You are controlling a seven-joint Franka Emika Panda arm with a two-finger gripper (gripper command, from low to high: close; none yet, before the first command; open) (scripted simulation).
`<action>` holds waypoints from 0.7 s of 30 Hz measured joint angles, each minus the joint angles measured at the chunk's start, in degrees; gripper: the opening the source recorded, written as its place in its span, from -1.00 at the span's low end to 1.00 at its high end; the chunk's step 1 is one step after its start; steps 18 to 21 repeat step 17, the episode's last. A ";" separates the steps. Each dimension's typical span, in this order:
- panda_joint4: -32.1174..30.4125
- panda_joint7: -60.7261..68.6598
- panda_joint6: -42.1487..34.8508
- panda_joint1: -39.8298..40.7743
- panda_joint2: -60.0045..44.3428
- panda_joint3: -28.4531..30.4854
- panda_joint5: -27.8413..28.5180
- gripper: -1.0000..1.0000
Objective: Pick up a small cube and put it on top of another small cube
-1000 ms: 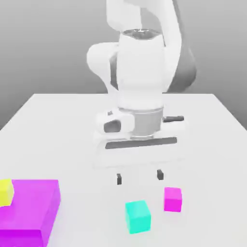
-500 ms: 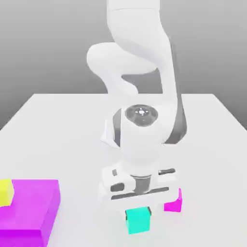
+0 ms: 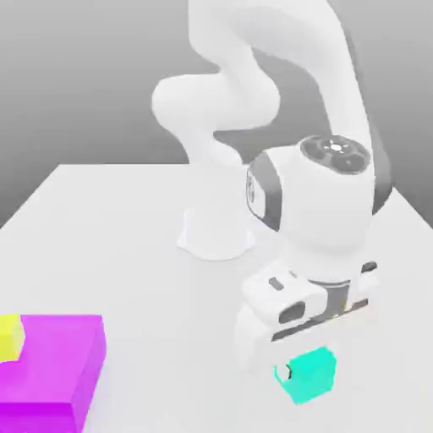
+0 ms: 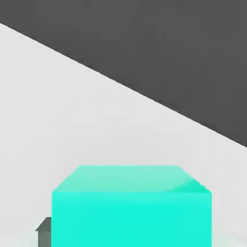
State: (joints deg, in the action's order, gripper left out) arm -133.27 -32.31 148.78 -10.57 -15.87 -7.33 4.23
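Your gripper (image 3: 309,364) clamped on the small cyan cube (image 3: 309,377), well apart from the tabletop's (image 3: 152,262) far edge, yellow cube (image 3: 10,338) atop magenta block (image 3: 55,359)

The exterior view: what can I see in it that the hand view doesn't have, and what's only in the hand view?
Only the exterior view shows the yellow cube, the big purple block and the white robot arm. Only the hand view shows a big dark grey area, cut off by a slanting edge. Both views show the cyan cube, held by the tool, and the pale table.
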 joint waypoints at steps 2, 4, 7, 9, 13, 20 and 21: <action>4.16 1.15 -2.35 -1.63 -1.93 -1.41 0.89 -1.00; 8.32 2.33 -4.71 -3.33 -3.86 -2.77 1.77 -1.00; 14.56 4.16 -8.22 -6.14 -6.77 -4.59 2.97 -1.00; 18.72 5.43 -10.54 -8.07 -8.71 -5.77 3.75 -1.00; 21.63 5.12 -6.71 -10.48 -15.65 -4.95 5.95 -1.00; 21.76 4.96 -5.82 -10.76 -16.67 -4.67 6.24 1.00; 21.76 4.96 -5.82 -10.76 -16.67 -4.67 6.24 1.00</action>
